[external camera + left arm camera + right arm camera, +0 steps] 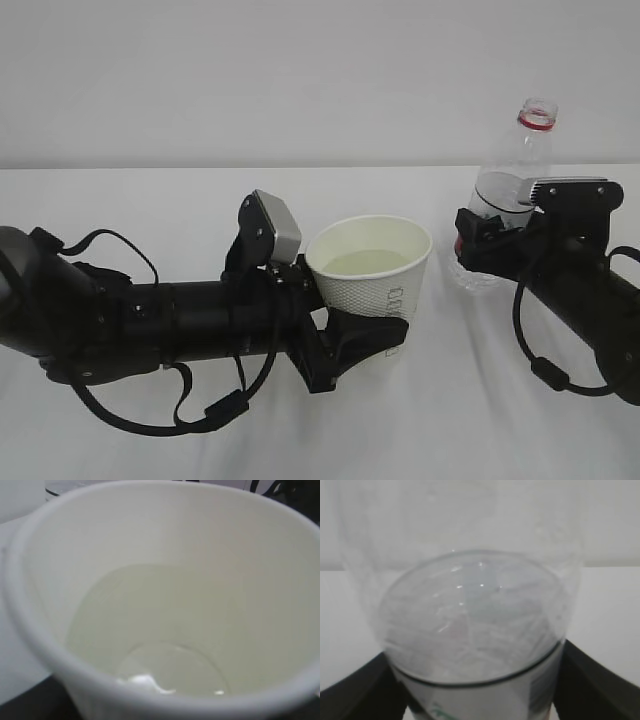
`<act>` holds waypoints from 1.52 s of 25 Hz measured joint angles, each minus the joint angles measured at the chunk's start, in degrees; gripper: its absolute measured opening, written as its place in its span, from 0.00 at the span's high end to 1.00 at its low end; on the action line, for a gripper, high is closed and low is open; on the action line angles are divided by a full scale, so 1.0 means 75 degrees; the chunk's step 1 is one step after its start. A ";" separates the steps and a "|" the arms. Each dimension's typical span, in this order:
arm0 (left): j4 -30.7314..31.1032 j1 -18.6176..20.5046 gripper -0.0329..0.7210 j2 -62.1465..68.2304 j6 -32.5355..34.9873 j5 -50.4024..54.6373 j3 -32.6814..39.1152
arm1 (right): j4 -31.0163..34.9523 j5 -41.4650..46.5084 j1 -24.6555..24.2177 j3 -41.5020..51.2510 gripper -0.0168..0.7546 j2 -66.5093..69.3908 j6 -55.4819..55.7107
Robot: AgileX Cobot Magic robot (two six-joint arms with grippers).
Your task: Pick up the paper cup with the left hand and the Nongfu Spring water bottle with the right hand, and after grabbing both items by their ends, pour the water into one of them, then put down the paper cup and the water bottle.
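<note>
Between each claw's fingers — water-holding paper cup [372, 272] left, uncapped Nongfu Spring water bottle [508, 185] right.

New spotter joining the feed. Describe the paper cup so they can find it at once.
Start at the white table and follow the left arm lying across it to the left hand. The paper cup sits in that hand near the middle of the exterior view, upright, with water inside. Unlike the tall clear bottle to its right, it is short, white, opaque and wide-mouthed.
</note>
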 joint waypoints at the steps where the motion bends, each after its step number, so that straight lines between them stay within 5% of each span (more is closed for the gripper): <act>1: 0.0000 0.0000 0.28 0.0000 0.0000 0.0000 0.0000 | 0.0000 0.0000 0.0000 0.0000 0.21 0.0000 0.0053; 12: 0.0000 0.0000 0.28 0.0000 0.0000 0.0000 0.0000 | -0.0318 -0.0011 0.0000 0.0000 0.11 0.0000 0.0133; 38: 0.0018 0.0000 0.28 0.0000 0.0000 0.0000 0.0000 | -0.0543 -0.0064 0.0000 0.1138 0.10 -0.0937 0.0150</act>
